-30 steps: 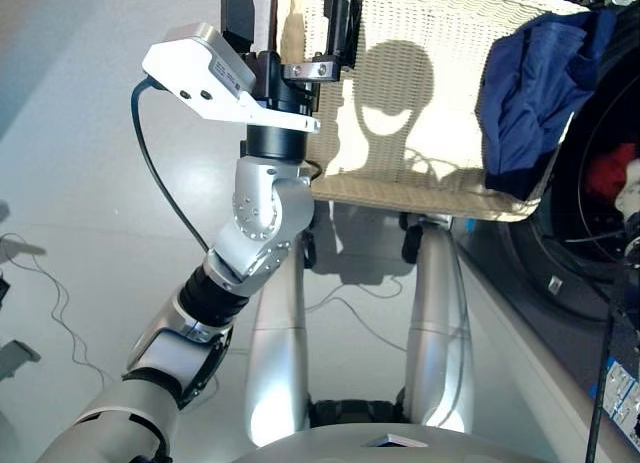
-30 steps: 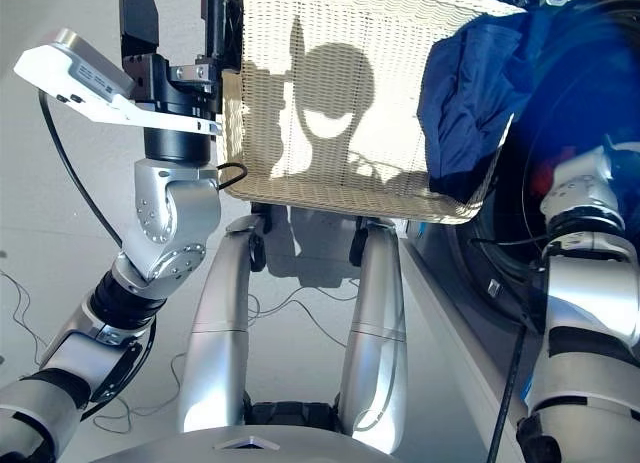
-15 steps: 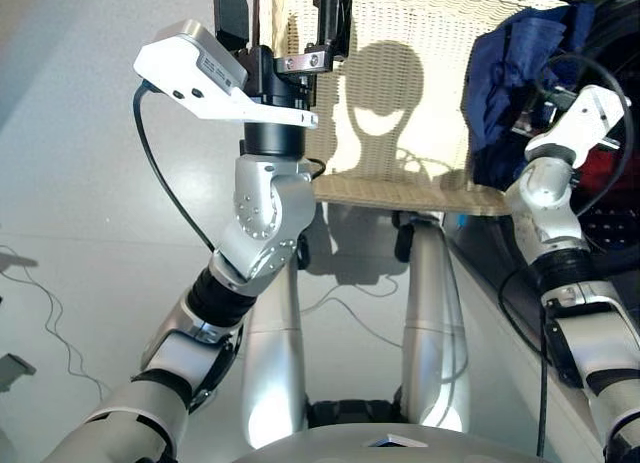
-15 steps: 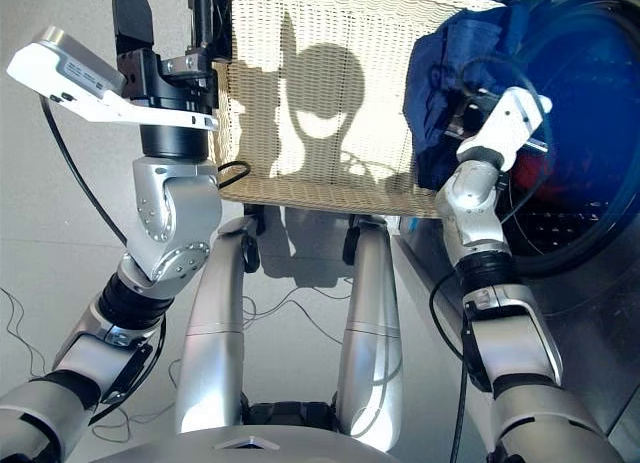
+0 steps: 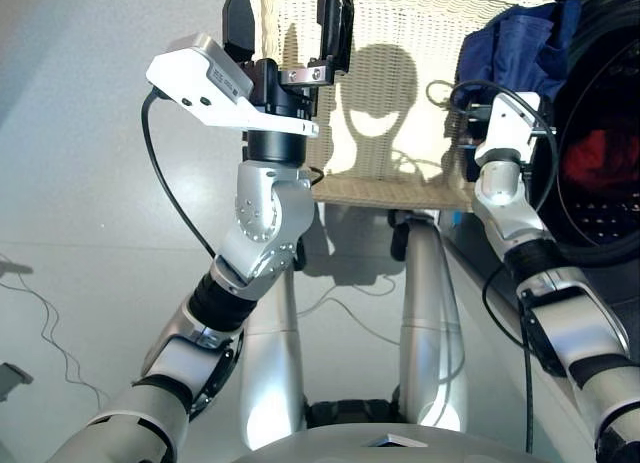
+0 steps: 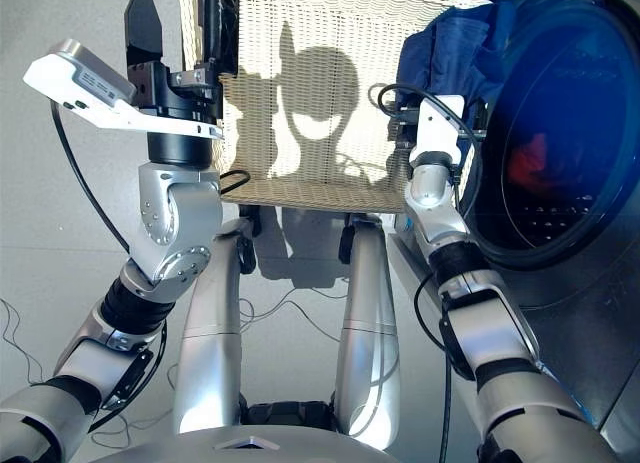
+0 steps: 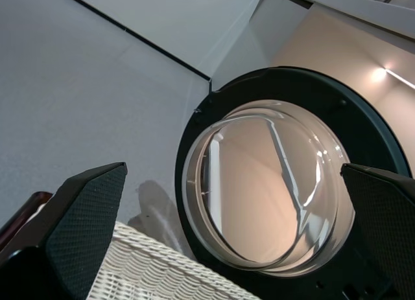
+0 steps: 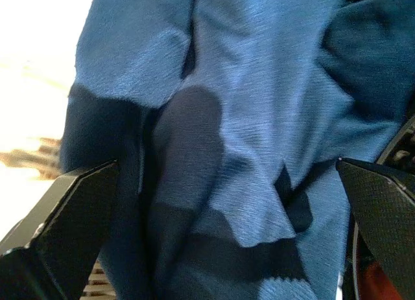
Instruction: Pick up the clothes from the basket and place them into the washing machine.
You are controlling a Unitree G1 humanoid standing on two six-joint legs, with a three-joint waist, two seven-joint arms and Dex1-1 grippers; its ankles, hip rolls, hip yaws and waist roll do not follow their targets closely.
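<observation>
1. Navy blue garment (image 5: pixel 510 38) is lying crumpled at the right end of the basket (image 6: pixel 320 93), draping over the rim next to the washing machine (image 6: pixel 560 133).
2. Basket, cream woven wicker, is raised above a pale grey floor (image 5: pixel 80 183) with thin cables trailing across it.
3. Coral-red garment (image 5: pixel 595 158) is showing inside the drum; glass porthole door (image 7: pixel 272 190) is hanging open.
4. Right gripper (image 8: pixel 214 183) is pointing at the navy cloth, fingers spread, gripping nothing.
5. Left gripper (image 5: pixel 285 23) is hovering at the basket's left rim, fingers apart, empty.

Both head eyes look down over the arms at the basket (image 5: pixel 400 93). The left wrist faces the round door (image 7: pixel 272 190); the right wrist sits close to the blue cloth (image 8: pixel 220 118).
</observation>
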